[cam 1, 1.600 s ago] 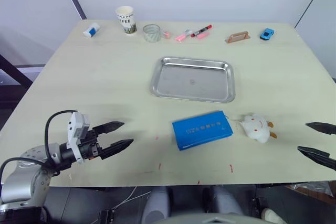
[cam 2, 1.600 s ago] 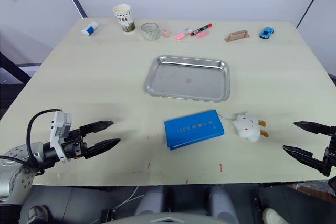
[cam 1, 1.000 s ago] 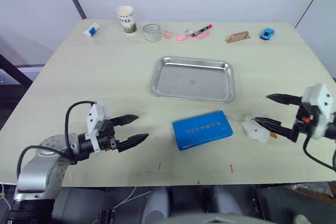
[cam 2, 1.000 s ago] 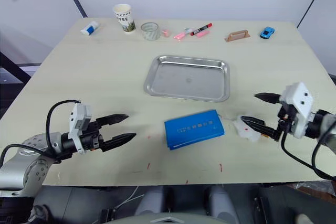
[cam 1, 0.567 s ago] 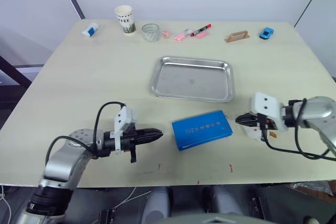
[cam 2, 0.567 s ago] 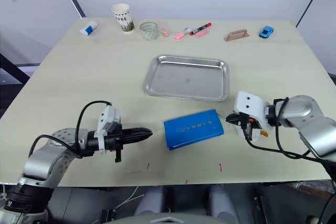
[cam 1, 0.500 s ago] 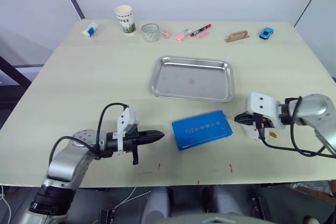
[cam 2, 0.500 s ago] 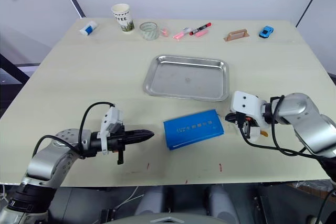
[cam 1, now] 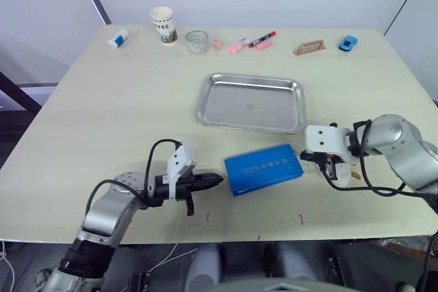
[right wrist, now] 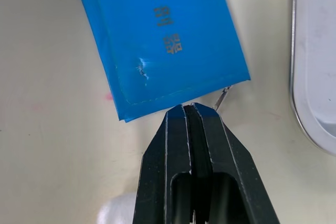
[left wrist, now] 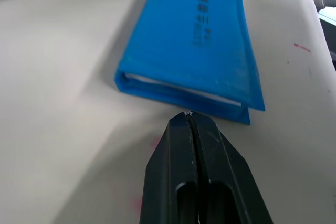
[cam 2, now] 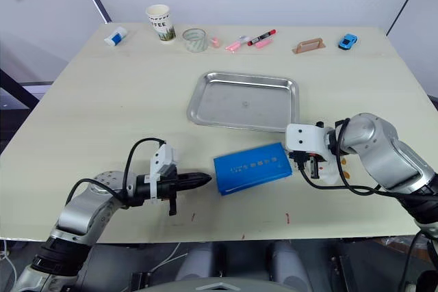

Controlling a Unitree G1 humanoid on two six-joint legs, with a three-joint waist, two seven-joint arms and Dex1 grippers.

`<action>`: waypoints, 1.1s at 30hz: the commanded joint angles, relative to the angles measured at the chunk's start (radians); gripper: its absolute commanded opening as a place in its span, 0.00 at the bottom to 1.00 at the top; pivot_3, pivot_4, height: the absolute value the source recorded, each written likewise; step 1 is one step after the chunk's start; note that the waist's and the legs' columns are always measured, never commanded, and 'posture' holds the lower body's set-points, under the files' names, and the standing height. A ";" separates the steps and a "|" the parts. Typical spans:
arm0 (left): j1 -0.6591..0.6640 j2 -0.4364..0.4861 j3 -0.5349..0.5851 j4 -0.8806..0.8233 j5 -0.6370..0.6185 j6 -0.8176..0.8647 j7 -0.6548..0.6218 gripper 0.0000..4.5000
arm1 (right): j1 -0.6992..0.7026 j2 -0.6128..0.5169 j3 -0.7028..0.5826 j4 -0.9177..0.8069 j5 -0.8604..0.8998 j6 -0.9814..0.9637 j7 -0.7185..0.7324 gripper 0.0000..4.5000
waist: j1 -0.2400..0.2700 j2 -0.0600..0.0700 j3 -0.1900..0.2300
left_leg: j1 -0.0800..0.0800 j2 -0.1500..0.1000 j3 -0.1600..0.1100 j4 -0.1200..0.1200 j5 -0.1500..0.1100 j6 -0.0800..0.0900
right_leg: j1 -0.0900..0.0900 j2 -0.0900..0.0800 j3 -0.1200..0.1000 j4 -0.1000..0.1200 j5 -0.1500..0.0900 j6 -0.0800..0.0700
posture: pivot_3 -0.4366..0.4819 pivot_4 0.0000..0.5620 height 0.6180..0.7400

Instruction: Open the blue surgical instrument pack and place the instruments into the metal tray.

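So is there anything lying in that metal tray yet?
No, the metal tray is bare, and the blue surgical instrument pack lies closed beside it.

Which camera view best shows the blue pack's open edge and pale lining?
The left wrist view: the blue surgical instrument pack shows its layered end edge-on. The right wrist view shows its lettered top; the eye views show its whole outline.

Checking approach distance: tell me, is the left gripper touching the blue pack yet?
Apart. The left wrist view shows bare table between the shut left gripper and the blue pack's near edge.
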 commanded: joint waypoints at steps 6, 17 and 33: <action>-0.020 -0.055 -0.023 -0.002 0.008 -0.029 0.013 0.01 | -0.033 0.030 0.044 0.021 -0.106 -0.067 0.033 0.00 | 0.000 0.000 0.000 | 0.000 0.000 0.000 0.000 0.000 0.000 | 0.000 0.000 0.000 0.000 0.000 0.000 | 0.48 0.27 1.00; -0.065 -0.081 -0.049 0.032 0.032 -0.047 -0.011 0.01 | -0.015 0.086 0.050 0.015 -0.141 -0.060 0.078 0.00 | 0.001 0.000 0.000 | 0.000 0.000 0.000 0.000 0.000 0.000 | 0.000 0.000 0.000 0.000 0.000 0.000 | 0.48 0.27 1.00; -0.092 -0.089 -0.063 0.086 0.058 -0.079 -0.037 0.01 | -0.023 0.065 0.063 0.025 -0.256 -0.073 0.085 0.00 | 0.001 0.000 0.000 | 0.000 0.000 0.000 0.001 0.000 0.000 | 0.000 0.000 0.000 0.000 0.000 0.000 | 0.48 0.27 1.00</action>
